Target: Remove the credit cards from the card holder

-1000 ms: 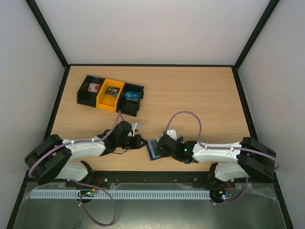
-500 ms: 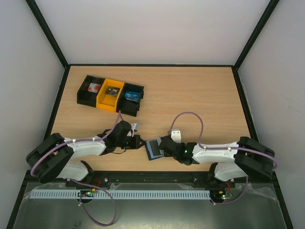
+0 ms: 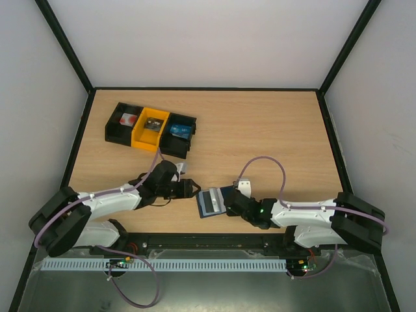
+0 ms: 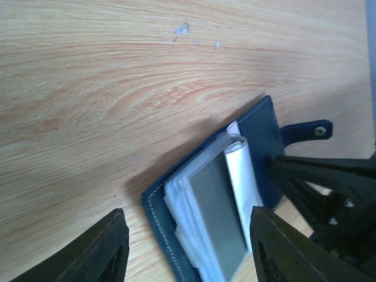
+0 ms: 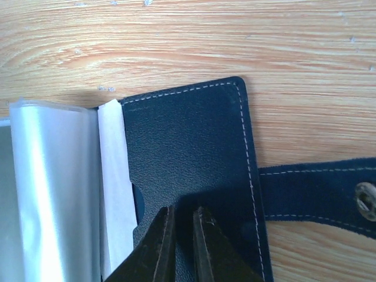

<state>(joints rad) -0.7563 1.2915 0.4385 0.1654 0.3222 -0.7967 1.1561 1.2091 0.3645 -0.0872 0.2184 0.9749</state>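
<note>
The flat, stitched navy-leather card holder [image 3: 209,203] lies open on the wood-grain table [image 3: 273,130], glossy clear sleeves [image 5: 53,188] bulging, the right gripper [image 5: 183,212] nearly closed, tips on its cover, the left gripper [image 3: 194,189] spread, empty, just beside it, 3 plastic bins [image 3: 151,130] well behind.

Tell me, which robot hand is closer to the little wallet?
Right. The right gripper is right over the dark cover of the card holder, fingers almost together. The left gripper hangs open just beside the opposite edge.
</note>
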